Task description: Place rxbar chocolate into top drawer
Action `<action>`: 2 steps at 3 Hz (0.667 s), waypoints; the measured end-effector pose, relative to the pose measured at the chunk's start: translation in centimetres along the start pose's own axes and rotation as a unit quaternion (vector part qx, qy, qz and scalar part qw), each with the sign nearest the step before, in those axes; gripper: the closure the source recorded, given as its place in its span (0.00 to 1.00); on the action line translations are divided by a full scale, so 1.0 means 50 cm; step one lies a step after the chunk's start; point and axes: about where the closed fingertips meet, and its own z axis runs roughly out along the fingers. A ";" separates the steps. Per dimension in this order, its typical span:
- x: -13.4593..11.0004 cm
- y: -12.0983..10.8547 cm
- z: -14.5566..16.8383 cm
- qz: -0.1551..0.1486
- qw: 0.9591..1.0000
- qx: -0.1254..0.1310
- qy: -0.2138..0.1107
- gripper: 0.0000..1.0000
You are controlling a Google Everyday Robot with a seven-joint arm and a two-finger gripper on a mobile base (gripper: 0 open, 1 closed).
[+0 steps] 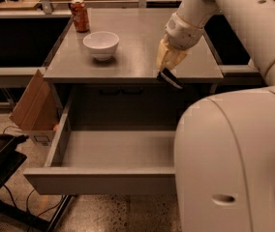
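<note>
While gripper (pixel 166 70) pinches it at countertop (pixel 137 50) edge, rxbar chocolate (pixel 170 79) black.

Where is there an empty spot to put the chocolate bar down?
The open top drawer shows a bare floor beside its left wall. On the cabinet top, bare room lies between the white bowl and the gripper, which holds the rxbar chocolate at the front edge. It's busiest back left, by the orange soda can and bowl.

A grey cabinet (pixel 137 47) stands on speckled floor (pixel 123 214), a cardboard box (pixel 31 108) leaning beside it.
</note>
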 end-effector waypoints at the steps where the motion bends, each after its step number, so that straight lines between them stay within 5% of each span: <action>1: 0.067 0.041 -0.028 0.015 1.000 0.004 -0.001 1.00; 2: 0.135 0.066 0.022 0.015 1.000 -0.012 0.018 1.00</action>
